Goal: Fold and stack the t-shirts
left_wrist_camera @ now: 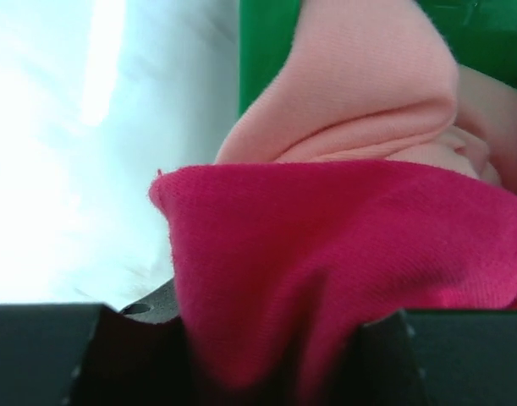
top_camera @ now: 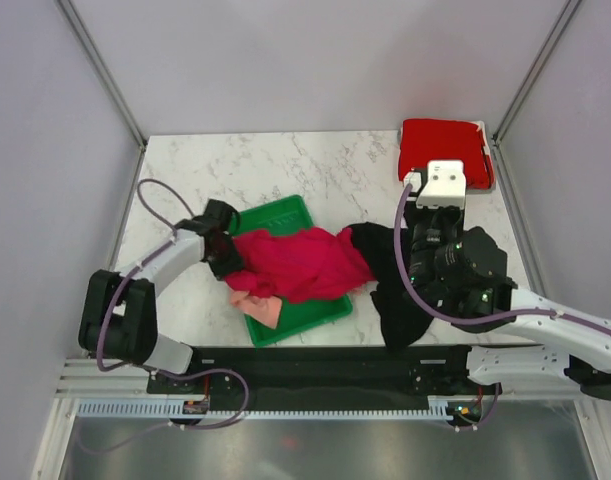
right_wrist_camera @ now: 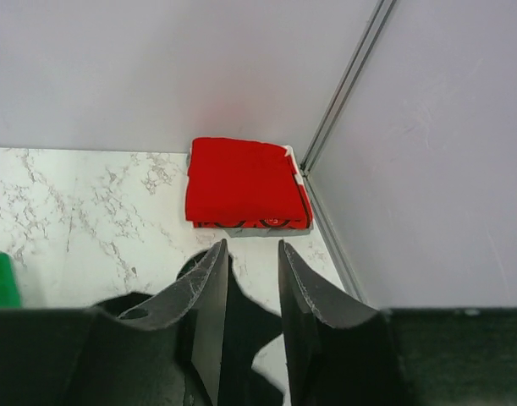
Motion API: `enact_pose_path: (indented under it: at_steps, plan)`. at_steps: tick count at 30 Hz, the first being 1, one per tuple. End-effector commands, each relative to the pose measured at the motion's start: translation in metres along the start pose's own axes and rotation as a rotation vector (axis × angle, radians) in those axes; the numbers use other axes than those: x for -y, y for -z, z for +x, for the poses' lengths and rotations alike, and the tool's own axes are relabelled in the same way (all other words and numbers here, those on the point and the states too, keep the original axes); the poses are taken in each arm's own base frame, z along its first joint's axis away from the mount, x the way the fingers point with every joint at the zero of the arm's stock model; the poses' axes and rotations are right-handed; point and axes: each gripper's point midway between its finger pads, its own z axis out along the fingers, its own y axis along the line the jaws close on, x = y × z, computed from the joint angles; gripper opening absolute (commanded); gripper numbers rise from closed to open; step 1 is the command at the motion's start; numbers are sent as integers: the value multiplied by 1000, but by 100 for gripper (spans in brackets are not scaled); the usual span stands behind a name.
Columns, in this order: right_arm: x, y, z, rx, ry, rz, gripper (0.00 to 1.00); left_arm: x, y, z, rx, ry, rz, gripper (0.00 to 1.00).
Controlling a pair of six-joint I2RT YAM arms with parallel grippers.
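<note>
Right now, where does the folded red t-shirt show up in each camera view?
Top external: the red t-shirt lies folded in the far right table corner.
Left wrist: not in it; the magenta t-shirt fills the lower middle and right of the picture.
Right wrist: mid-picture, beyond the jaws, in the corner.
Shared landmark: the green bin.

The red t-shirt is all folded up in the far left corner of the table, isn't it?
No. The red t-shirt is folded up, but it sits in the far right corner of the table, not the far left one. The top external view shows it there, next to the right-hand wall.
</note>
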Motion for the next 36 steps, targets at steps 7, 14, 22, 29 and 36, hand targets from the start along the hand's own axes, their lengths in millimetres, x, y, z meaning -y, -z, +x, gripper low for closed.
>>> enact_pose_path:
  at_steps: [7, 14, 22, 29, 36]
  plan:
    - [19, 21, 48, -234, -33, 219, 70, -95, -9, -161, 131, 526, 30, 2]
    - [-12, 30, 95, -290, 51, 190, 87, -124, -26, -245, 218, 850, 123, 2]
    - [-98, 49, 161, -302, 96, 62, 98, -120, -2, -328, 374, 1084, 203, 2]
    - [-190, 65, 206, -294, 573, -27, 98, -121, -35, -358, 386, 1220, 257, 2]
    - [-210, 52, 221, -319, 798, -6, 98, -110, -68, -417, 425, 1149, 352, 33]
